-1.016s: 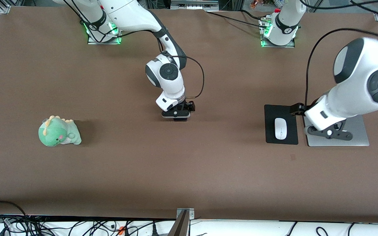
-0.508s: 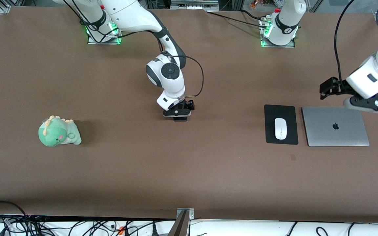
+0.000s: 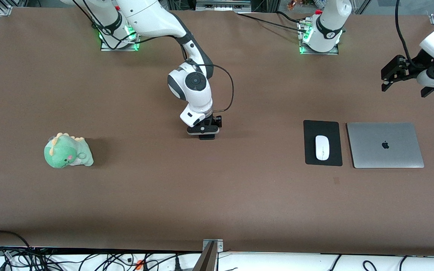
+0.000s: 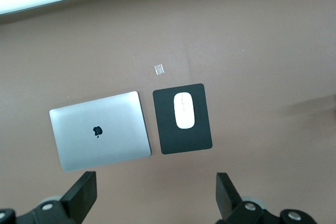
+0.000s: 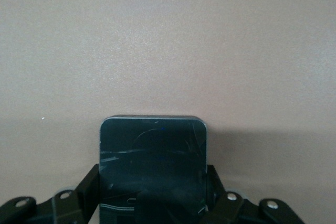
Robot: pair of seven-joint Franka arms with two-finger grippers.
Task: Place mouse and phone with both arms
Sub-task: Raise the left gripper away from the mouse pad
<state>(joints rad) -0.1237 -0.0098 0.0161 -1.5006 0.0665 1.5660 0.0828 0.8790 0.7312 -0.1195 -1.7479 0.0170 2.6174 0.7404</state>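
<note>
Pinching the phone (image 5: 152,166) flat on the table's (image 3: 217,195) middle, the right claw (image 3: 206,134) risks a slip when lifting; the left claw (image 3: 409,77) hangs spread, mouse (image 3: 321,147) on its pad (image 3: 311,126).

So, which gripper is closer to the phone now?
The right one. The right gripper is shut on the phone at the table's middle. The left gripper hangs open, up over the left arm's end of the table, away from it.
</note>
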